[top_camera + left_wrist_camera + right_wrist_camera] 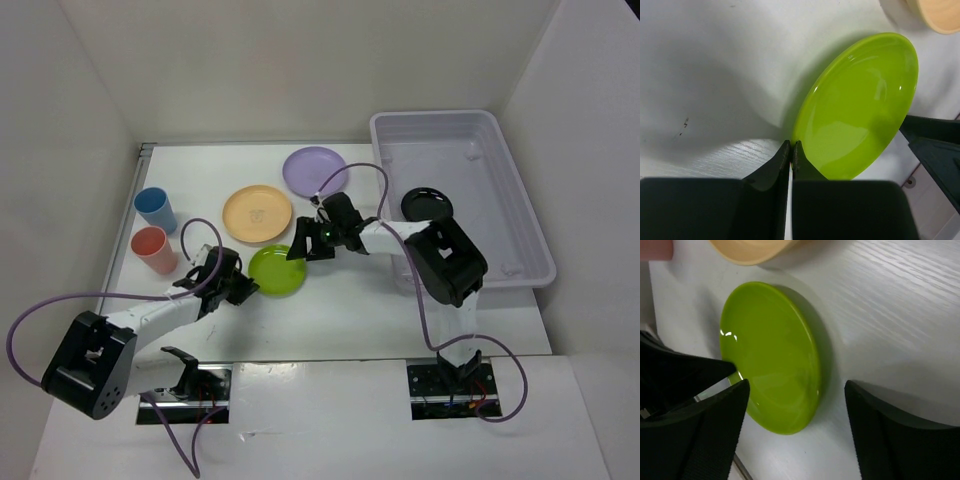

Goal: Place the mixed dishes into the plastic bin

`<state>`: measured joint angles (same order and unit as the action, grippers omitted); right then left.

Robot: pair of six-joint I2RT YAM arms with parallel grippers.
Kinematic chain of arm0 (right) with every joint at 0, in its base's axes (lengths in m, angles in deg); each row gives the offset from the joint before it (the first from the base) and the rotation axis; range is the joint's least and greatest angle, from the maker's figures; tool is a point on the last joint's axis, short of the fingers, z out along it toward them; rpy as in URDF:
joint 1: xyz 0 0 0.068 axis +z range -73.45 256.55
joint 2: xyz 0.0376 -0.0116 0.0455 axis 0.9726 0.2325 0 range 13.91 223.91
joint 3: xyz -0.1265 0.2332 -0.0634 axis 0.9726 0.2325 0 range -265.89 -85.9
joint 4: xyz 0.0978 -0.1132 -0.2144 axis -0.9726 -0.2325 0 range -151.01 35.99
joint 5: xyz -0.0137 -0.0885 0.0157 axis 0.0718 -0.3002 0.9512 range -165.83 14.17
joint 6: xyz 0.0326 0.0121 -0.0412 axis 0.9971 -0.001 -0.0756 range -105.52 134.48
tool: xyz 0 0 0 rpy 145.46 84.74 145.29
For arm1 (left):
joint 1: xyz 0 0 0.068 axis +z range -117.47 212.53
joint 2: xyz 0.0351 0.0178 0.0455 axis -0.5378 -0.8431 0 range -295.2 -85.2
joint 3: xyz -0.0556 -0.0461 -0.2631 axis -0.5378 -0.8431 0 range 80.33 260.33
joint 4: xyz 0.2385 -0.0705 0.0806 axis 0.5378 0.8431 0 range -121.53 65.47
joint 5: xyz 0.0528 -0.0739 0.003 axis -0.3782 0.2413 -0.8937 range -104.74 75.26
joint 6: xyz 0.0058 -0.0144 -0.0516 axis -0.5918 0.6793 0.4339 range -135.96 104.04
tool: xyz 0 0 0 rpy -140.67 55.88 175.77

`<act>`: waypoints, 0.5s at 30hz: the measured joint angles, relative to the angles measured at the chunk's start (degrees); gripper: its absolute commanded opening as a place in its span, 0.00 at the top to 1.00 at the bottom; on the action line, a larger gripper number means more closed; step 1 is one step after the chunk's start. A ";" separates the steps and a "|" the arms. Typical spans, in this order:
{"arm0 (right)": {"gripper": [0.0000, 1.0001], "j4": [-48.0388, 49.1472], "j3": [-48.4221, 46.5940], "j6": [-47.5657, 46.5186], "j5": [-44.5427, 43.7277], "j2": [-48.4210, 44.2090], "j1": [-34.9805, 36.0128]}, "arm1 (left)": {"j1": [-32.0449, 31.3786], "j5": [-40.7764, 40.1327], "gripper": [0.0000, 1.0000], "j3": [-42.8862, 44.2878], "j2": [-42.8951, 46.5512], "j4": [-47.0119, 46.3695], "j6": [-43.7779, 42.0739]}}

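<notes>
A lime green plate (pixel 277 270) (pixel 860 105) (pixel 770 355) sits tilted at the table's middle, one side raised. My left gripper (pixel 241 288) (pixel 791 145) is shut on its near-left rim. Over the opposite side, my right gripper (pixel 304 246) (pixel 796 392) is open, with the plate's edge between its fingers and not touched. A pale orange plate (pixel 257 213), a lavender plate (pixel 313 170), a blue cup (pixel 155 208) and a salmon-red cup (pixel 153 250) stand on the table. The black plate (pixel 427 205) lies in the plastic bin (pixel 527 225) by its left wall.
The bin fills the table's right side. The right arm (pixel 445 260) reaches across the bin's near-left corner. White walls close in the table on the left, back and right. Purple cables loop over both arms.
</notes>
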<state>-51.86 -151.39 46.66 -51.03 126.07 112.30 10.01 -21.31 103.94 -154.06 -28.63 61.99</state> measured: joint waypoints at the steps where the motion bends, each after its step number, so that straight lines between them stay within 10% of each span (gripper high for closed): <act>1: 0.32 1.18 -0.37 0.22 1.09 0.96 0.20 | 0.00 0.11 1.00 -0.04 0.00 -0.11 0.00; 7: 0.60 5.68 -1.27 1.29 7.28 5.53 0.22 | 0.00 0.44 1.00 -0.52 0.04 -0.33 -0.02; 9: 0.83 6.21 -1.42 0.66 7.96 6.38 -0.04 | 0.02 0.39 1.00 -0.55 0.04 -0.15 -0.17; 11: 1.00 6.47 -1.70 1.14 9.14 7.58 -0.42 | 0.09 0.37 0.80 -0.59 0.13 0.04 -0.68; 15: 1.00 5.73 -1.77 1.68 11.85 8.07 -0.17 | 0.11 0.70 0.30 -0.66 1.44 0.85 -2.14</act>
<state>-46.13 -153.16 48.34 -39.18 134.13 112.13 10.12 -20.61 103.29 -152.62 -27.78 59.85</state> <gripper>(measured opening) 0.025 0.538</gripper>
